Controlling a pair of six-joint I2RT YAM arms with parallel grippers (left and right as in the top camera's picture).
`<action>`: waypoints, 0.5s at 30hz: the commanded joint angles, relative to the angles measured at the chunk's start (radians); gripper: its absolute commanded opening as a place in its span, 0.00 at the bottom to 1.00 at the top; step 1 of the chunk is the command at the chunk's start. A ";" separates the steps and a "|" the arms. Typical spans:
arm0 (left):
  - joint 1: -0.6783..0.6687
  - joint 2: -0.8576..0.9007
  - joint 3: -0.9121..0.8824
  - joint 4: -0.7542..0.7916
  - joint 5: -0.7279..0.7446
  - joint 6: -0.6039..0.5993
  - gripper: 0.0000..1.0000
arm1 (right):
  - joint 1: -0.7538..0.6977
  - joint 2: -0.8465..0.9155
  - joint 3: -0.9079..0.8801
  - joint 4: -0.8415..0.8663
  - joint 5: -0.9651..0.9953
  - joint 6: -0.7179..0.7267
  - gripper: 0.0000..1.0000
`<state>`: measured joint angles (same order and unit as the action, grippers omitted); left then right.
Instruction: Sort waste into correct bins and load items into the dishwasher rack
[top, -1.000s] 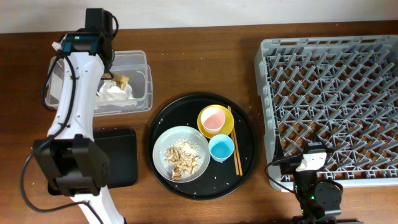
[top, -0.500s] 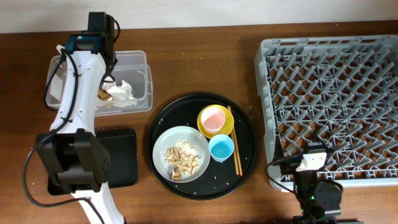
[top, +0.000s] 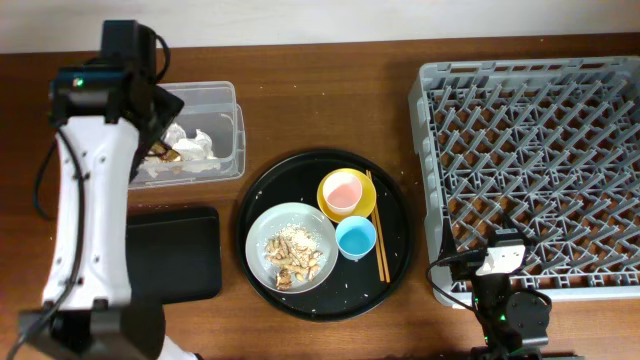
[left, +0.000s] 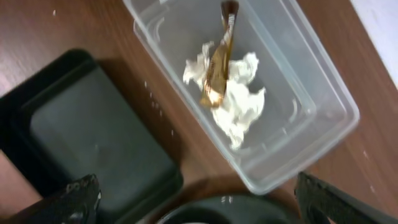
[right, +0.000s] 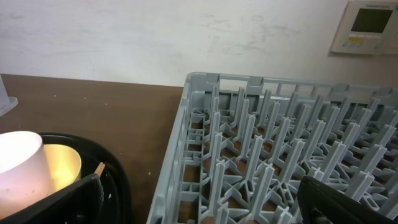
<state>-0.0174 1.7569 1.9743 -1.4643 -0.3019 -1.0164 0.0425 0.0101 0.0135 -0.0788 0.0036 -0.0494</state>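
The clear tub (top: 222, 95) holds the white tissue (left: 239, 102) with the brown stick-like scrap (left: 217, 71) lying on it. My left gripper (left: 199, 199) hangs open and empty above the tub. On the round black tray (top: 252, 195) sit the grey bowl (top: 262, 228) of food scraps (top: 295, 258), a pink cup (top: 343, 190) inside the yellow bowl (top: 366, 205), a blue cup (top: 355, 237) and chopsticks (top: 379, 235). My right gripper (right: 199, 205) is open over the near left corner of the rack (top: 530, 150).
The rack (right: 280, 137) fills the right side of the table and reaches close to the round tray. A pale wall stands behind the table. Brown tabletop shows between tub, trays and rack.
My left gripper has opened and let the brown scrap drop onto the tissue in the clear tub. The left arm has risen and drawn back. The right arm has not moved.
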 joint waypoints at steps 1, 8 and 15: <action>-0.001 -0.050 0.007 -0.048 0.053 -0.007 0.99 | -0.004 -0.005 -0.008 -0.003 0.008 0.001 0.98; 0.001 -0.056 0.007 -0.115 -0.124 -0.006 0.99 | -0.004 -0.005 -0.008 -0.003 0.008 0.001 0.98; 0.001 -0.056 0.007 -0.132 -0.133 -0.006 0.99 | -0.004 -0.005 -0.008 -0.003 0.008 0.001 0.98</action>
<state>-0.0174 1.7161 1.9743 -1.5902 -0.4023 -1.0168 0.0425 0.0101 0.0135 -0.0788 0.0036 -0.0498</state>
